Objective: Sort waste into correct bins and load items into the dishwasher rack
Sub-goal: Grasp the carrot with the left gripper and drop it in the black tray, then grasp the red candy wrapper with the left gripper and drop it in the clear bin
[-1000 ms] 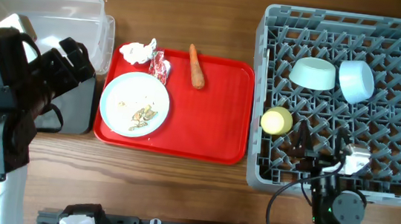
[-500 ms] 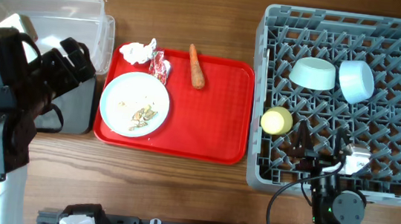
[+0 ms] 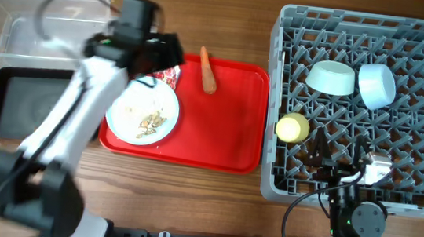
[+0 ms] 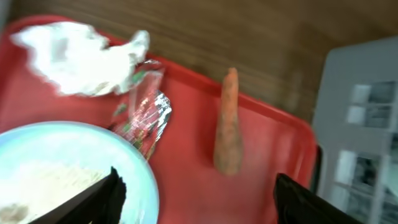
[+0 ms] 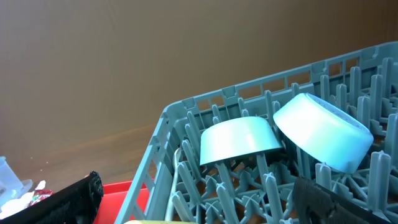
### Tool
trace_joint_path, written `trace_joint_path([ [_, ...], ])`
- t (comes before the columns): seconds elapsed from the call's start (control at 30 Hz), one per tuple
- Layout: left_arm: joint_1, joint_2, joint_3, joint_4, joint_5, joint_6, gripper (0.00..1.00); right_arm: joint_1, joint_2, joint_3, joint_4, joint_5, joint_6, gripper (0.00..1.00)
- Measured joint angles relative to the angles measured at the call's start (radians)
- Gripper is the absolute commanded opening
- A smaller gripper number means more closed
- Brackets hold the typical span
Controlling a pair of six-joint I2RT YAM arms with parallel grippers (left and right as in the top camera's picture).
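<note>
1. The left gripper [image 4: 198, 180] hangs over the upper left of the red tray [image 3: 226, 136], its jaws spread wide and holding nothing.
2. In the left wrist view, the crumpled white napkin [image 4: 81, 53] lies at the upper left. The red-and-white wrapper [image 4: 143, 115] is just beside it, and the orange carrot [image 4: 228, 134] lies at the centre, apart from the wrapper. All three are on the tray.
3. The round white plate [image 3: 154, 104] sits on the tray's left side, with beige food scraps [image 3: 149, 120] on it.
4. The clear tub [image 3: 17, 23] is at the upper left of the overhead frame. The black tray [image 3: 28, 107] is just below it, left of the red tray.
5. The dishwasher rack [image 3: 273, 101] fills the right side of the overhead frame. The pale green dish [image 3: 331, 77] and pale blue bowl [image 3: 376, 85] rest side by side among its upper pegs, and the yellow cup [image 3: 292, 128] is near its left wall.
6. The right gripper [image 5: 196, 186] sits low over the rack's lower edge, its jaws wide apart and empty.
</note>
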Motion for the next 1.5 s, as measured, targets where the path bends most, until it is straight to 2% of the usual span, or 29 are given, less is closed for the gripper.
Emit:
trace_joint_path([
  [0.17,-0.096,0.175,0.0,0.197,-0.013,0.003,0.75,0.0,0.0,0.0,0.0,0.0,0.0,0.99],
  [0.3,-0.171,0.302,0.0,0.277,-0.021,0.002,0.58,0.0,0.001,0.0,0.0,0.0,0.0,1.0],
  [0.4,-0.224,0.36,-0.001,0.275,-0.032,0.007,0.52,0.0,0.001,0.0,-0.001,0.0,0.0,1.0],
  [0.5,-0.261,0.367,0.0,0.269,-0.079,0.007,0.36,0.0,0.001,0.0,0.0,0.0,0.0,1.0],
  [0.53,-0.266,0.367,0.0,0.268,-0.09,0.004,0.27,0.0,0.001,0.0,0.0,0.0,0.0,1.0],
  [0.57,-0.266,0.367,0.0,0.265,-0.099,0.004,0.22,0.0,0.001,0.0,0.0,0.0,0.0,1.0],
  [0.7,-0.261,0.36,0.002,0.253,-0.106,0.003,0.21,0.0,0.001,0.0,-0.001,0.0,0.0,1.0],
  [0.77,-0.251,0.352,0.003,0.24,-0.114,0.003,0.17,0.0,0.001,0.0,0.0,0.0,0.0,1.0],
  [0.93,-0.197,0.187,0.006,0.116,-0.126,-0.005,0.13,0.0,0.001,0.0,-0.001,0.0,0.0,1.0],
  [1.0,-0.163,0.064,0.012,0.005,-0.134,-0.022,0.09,0.0,0.001,0.0,0.0,0.0,0.0,1.0],
  [1.03,-0.138,0.004,0.027,-0.072,-0.139,-0.047,0.04,0.0,0.001,0.0,0.0,0.0,0.0,1.0],
  [1.07,-0.094,-0.071,0.032,-0.176,-0.147,-0.079,0.04,0.0,0.001,0.0,-0.001,0.0,0.0,1.0],
  [1.13,0.045,-0.203,0.044,-0.391,-0.173,-0.15,0.04,0.0,0.001,0.0,0.0,0.0,0.0,1.0],
  [1.27,0.31,-0.286,0.034,-0.59,-0.279,-0.274,0.04,0.0,0.002,0.0,0.0,0.0,0.0,1.0],
  [1.33,0.43,-0.298,-0.003,-0.579,-0.315,-0.313,0.04,0.0,0.002,0.0,0.0,0.0,0.0,1.0],
  [1.43,0.574,-0.306,-0.153,-0.441,-0.307,-0.346,0.04,0.0,0.002,0.0,0.0,0.0,0.0,1.0],
  [1.5,0.62,-0.301,-0.285,-0.31,-0.268,-0.361,0.19,0.0,0.002,0.0,-0.001,0.0,0.0,1.0],
])
